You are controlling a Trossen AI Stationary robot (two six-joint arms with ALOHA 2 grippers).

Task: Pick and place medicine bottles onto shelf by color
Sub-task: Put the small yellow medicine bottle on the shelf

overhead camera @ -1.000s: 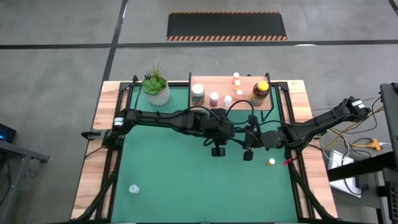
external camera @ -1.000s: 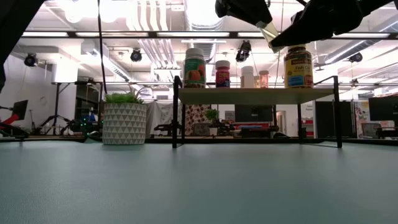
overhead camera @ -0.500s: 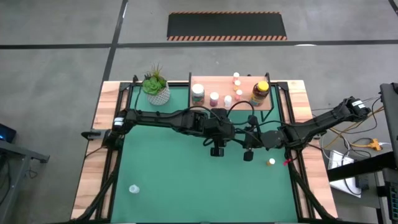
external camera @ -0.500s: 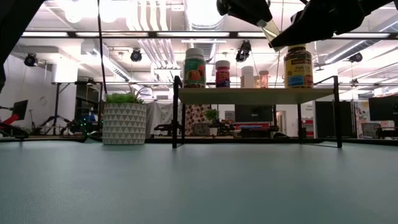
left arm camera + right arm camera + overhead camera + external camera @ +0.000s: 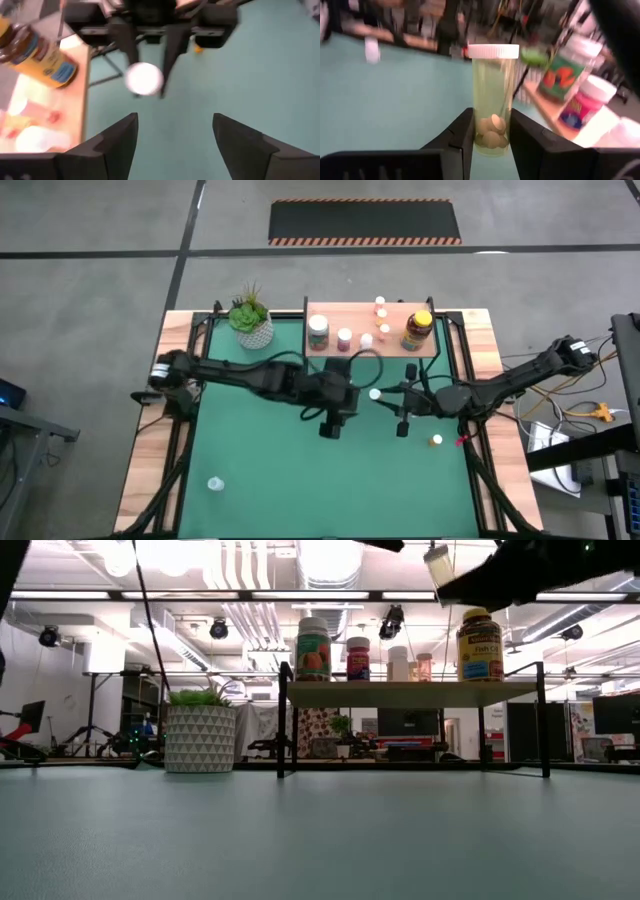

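My right gripper (image 5: 378, 394) is shut on a clear yellowish vial (image 5: 491, 90) with a white cap, held high over the table's middle. The vial also shows in the low view (image 5: 438, 564). My left gripper (image 5: 172, 127) is open and empty. It stands a little to the vial's left (image 5: 350, 393) and faces it. The shelf (image 5: 330, 310) stands at the table's far edge. On it are a green-labelled bottle (image 5: 318, 328), a pink one (image 5: 345, 337), several tiny ones and the amber yellow-lidded jar (image 5: 418, 328). My right gripper pinches the vial's lower part (image 5: 492, 120), where the pills lie, between its two fingers. The fingers come about level from the table's right side. The vial stands nearly upright with its cap (image 5: 144, 78) on top, lifted clear of the table.
A white-potted green plant (image 5: 250, 321) stands left of the shelf. Loose bottles lie on the green mat: one orange (image 5: 436, 440) near the right edge, and one clear (image 5: 214, 483) at the near left.
My left gripper has drawn back from the vial toward the table's left edge and has almost left the low view. The vial stays in my right gripper, now a little higher and more upright than before.
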